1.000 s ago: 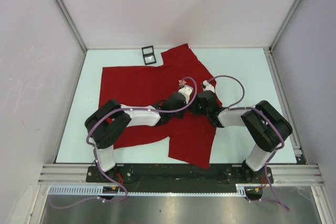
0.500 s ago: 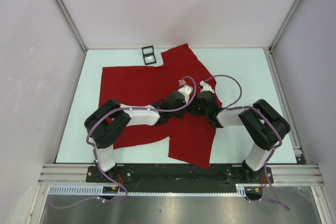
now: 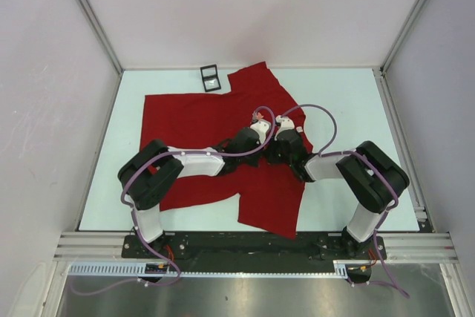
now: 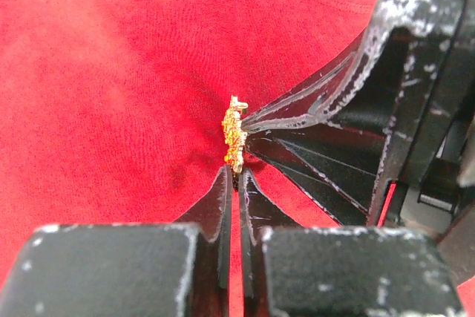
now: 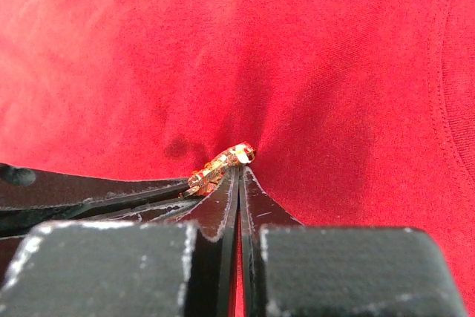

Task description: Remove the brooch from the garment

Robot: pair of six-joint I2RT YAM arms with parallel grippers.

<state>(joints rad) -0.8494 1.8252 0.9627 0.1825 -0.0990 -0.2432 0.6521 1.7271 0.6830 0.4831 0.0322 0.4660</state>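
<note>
I see the red garment (image 3: 189, 120) spread on the counter (image 3: 349, 102); the gold brooch (image 4: 234, 139) stands near its middle; my left tool (image 4: 236, 177) and right tool (image 5: 240, 174) are each pressed together, tips touching the brooch from different sides.

On the table (image 3: 349, 102), garment (image 3: 193, 120) spread flat, from the left half across past the centre, with one flap reaching toward the near edge. Just beyond its far edge, left of centre, a small frame (image 3: 210, 78) on the bare table, beside the cloth. At the near edge, the two arm bases, well apart; both arms reaching in over the cloth and meeting just right of its middle. There, on a pucker of the garment, brooch (image 4: 234, 139), raised on edge; left gripper (image 4: 236, 174) at its left, tips at its lower end; right gripper (image 5: 240, 174) at its right, tips touching it; the two grippers close together.
</note>
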